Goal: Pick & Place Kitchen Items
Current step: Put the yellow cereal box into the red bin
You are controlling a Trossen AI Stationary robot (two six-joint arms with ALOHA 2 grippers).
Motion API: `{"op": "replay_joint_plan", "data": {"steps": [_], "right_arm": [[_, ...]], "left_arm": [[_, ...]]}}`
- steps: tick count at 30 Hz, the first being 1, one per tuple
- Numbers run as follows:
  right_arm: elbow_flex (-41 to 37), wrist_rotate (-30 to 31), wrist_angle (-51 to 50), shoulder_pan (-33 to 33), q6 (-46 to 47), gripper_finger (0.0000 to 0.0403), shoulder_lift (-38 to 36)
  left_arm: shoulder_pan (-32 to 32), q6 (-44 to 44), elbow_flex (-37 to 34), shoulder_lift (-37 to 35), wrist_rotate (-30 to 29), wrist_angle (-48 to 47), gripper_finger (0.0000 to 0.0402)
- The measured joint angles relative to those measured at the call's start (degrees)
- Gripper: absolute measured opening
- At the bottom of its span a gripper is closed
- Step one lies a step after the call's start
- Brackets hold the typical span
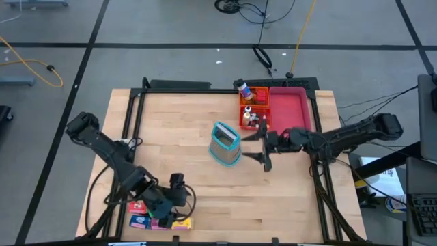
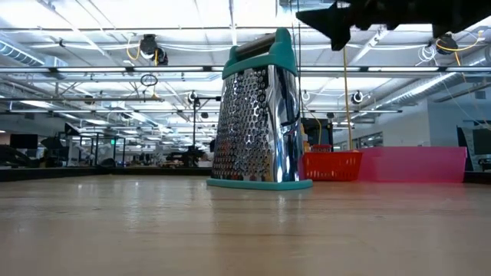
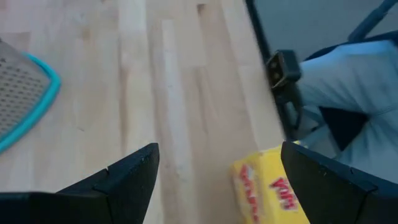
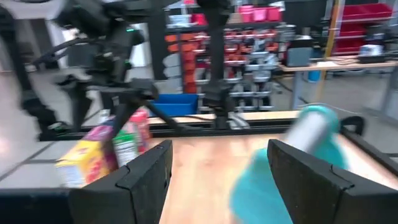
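Small red [image 1: 136,206], blue [image 1: 140,220] and yellow [image 1: 181,223] boxes lie flat on the table's near left corner. My left gripper [image 1: 173,209] is open well above them. In the left wrist view the yellow box [image 3: 268,191] lies between the spread fingers, apart from them. Tiny bottles and jars [image 1: 250,116] stand in the orange tray [image 1: 261,98] at the far right. My right gripper [image 1: 259,147] is open and empty, raised above the table just right of a teal-framed metal grater [image 1: 225,143]. The grater stands on its base [image 2: 259,184].
A pink tray [image 1: 292,106] sits beside the orange tray at the far right. One bottle [image 1: 242,88] lies at the orange tray's far edge. A black frame runs along the table's edges [image 1: 177,85]. Bare wood lies across the middle and near right.
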Motion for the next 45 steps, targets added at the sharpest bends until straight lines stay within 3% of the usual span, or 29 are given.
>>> {"op": "replay_joint_plan", "data": {"steps": [5, 9, 18, 26, 41, 45], "right_arm": [[0.0, 0.4, -0.2, 4.8, -0.2, 0.0253, 0.4], [0.0, 4.8, -1.2, 7.6, -0.9, 0.0253, 0.4], [0.0, 9.2, -1.6, 10.0, -2.9, 0.0253, 0.4], [0.0, 9.2, -3.0, 10.1, -2.2, 0.0253, 0.4], [0.0, 9.2, -3.1, 10.1, -2.0, 0.0254, 0.4], [0.0, 9.2, -3.1, 10.1, -2.0, 0.0254, 0.4]], "left_arm": [[-2.1, -4.7, 0.0, 0.7, -0.1, 3.6, 0.034], [-3.6, -9.1, 0.0, 3.7, -0.4, 5.4, 0.034], [-4.3, -17.9, 0.0, 9.2, 0.6, 5.2, 0.034], [-4.3, -19.2, 0.0, 9.1, 5.5, 5.4, 0.034], [-4.7, -22.0, 0.0, 11.8, 7.6, 5.1, 0.0339], [-4.6, -22.5, 0.0, 11.9, 7.6, 5.0, 0.0304]]}}
